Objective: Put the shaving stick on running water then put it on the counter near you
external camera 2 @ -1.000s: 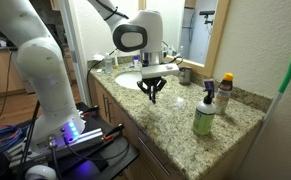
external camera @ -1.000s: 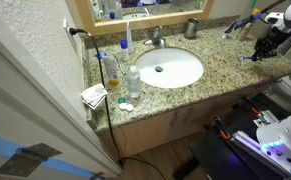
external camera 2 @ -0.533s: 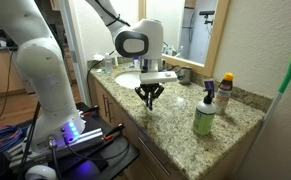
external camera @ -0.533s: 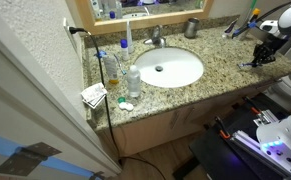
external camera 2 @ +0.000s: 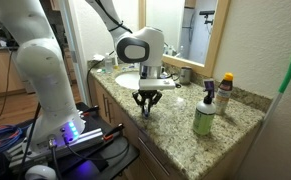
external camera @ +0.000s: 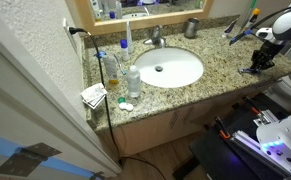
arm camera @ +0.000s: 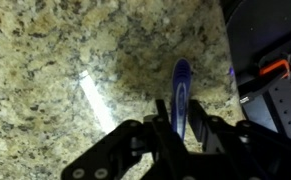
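**Shaving stick by the near edge of the counter**

The gripper is open around one blue shaving stick. Its jaws are standing wider than the handle's upper part, and the rest of the handle is showing against the speckled counter. In an exterior view the gripper is hovering just above the granite, close to the near rim and to the right of the white basin. Whether the stick's tip is touching the stone cannot be told.

The stick is looking light, thin and stiff, probably smooth plastic and possibly wet, so it is likely slipping or swivelling easily in a loose pinch. Gripping it across the middle of the handle, away from the head, is looking the safest. Letting it go close to the surface should be stopping it from bouncing.

Counting what is showing: one shaving stick, one basin, one silvery faucet. Two bottles are standing at the right, a green one and one with an orange cap.
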Action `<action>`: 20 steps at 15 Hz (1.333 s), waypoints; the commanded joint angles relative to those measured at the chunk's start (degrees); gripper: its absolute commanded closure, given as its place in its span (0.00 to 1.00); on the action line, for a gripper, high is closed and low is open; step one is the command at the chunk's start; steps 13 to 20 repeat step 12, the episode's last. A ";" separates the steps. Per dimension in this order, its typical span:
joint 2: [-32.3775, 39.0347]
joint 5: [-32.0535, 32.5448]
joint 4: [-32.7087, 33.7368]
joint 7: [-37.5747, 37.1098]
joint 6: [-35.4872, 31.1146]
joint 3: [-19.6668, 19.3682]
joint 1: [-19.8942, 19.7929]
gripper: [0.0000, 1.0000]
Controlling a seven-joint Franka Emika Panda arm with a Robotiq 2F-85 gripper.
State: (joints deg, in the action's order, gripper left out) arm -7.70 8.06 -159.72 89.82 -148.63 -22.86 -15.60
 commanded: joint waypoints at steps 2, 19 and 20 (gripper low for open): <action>-2.80 0.48 0.25 0.65 1.26 0.41 -1.31 0.33; -12.97 -0.68 1.51 1.56 14.87 -0.57 -0.83 0.00; -12.97 -0.68 1.51 1.56 14.87 -0.57 -0.83 0.00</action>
